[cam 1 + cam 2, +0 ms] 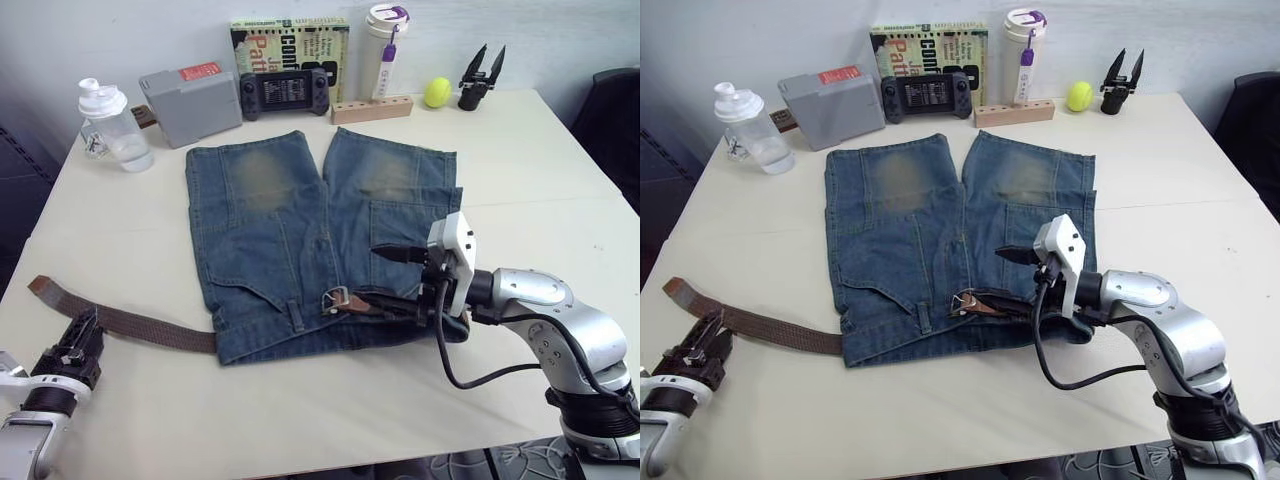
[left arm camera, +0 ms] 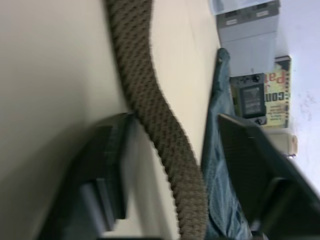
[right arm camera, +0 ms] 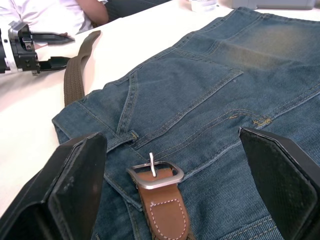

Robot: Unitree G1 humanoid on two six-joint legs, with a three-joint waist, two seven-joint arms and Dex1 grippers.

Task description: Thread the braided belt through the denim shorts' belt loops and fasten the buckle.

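Denim shorts (image 1: pixel 320 240) lying flat; braided belt (image 1: pixel 150 326) trailing out leftward, buckle (image 3: pixel 156 173) unfastened; threading unfinished. Left gripper (image 1: pixel 78 337) partly open, closing around the belt; right gripper (image 1: pixel 395 280) gaping, gripping nothing.

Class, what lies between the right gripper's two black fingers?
In the right wrist view, the silver metal buckle on the tan belt end, resting on the faded blue denim shorts, between the right gripper's open fingers.

Bright, even overhead light across cream table (image 1: pixel 540 180); soft, short shadows under denim shorts (image 1: pixel 300 230). No harsh glare. Head views sharp. Left wrist view blurred, near fingers (image 2: pixel 107 170) smeared; right wrist view crisp mid-frame, fingers soft.
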